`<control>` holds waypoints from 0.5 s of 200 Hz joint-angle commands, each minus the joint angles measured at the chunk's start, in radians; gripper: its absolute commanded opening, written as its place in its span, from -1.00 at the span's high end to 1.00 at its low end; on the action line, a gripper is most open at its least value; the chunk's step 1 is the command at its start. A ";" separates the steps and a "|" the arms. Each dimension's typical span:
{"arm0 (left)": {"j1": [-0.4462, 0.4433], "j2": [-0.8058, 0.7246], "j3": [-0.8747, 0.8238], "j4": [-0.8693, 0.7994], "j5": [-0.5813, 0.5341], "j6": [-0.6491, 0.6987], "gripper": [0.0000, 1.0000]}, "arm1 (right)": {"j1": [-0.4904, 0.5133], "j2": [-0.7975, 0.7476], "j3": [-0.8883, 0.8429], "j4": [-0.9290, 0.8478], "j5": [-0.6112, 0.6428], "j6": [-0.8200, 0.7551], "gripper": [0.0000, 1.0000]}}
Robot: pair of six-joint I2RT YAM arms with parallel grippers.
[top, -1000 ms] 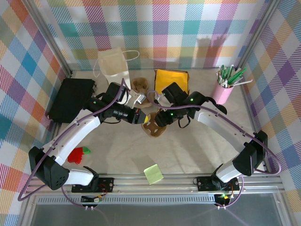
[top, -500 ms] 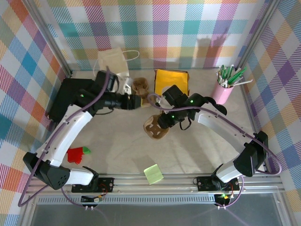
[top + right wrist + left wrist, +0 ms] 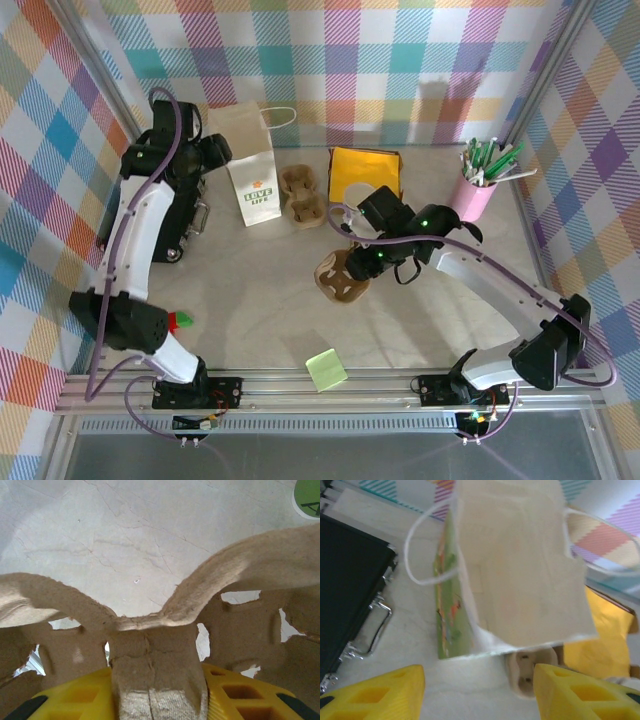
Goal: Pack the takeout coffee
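Green note pad (image 3: pixel 326 368) is placed nearest, by the front rail. Pulp cup carrier (image 3: pixel 338 280), mid-table, is clamped by its centre rib in the right gripper (image 3: pixel 157 692). Left gripper (image 3: pixel 477 672) is positioned over the upright paper bag (image 3: pixel 252 180), fingers spread wide, nothing held. Second carrier (image 3: pixel 300 195) is set just beside the bag. Takeout coffee: place cannot be told. Pink pen cup (image 3: pixel 476 195) is stood far right.

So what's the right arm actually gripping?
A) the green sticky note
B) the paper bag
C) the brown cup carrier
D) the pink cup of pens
C: the right wrist view shows the right jaws closed on the middle rib of the brown carrier.
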 commanded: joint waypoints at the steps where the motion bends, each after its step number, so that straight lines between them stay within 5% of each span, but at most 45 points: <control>1: 0.030 0.056 0.067 -0.010 -0.031 0.001 -0.16 | 0.009 -0.038 -0.010 -0.036 -0.005 -0.016 0.20; 37: 0.031 0.210 0.224 -0.090 0.010 0.016 -0.08 | 0.009 -0.045 -0.010 -0.050 0.003 -0.022 0.20; 100: 0.031 0.399 0.433 -0.167 -0.100 0.024 0.07 | 0.009 -0.068 -0.018 -0.061 0.011 -0.025 0.20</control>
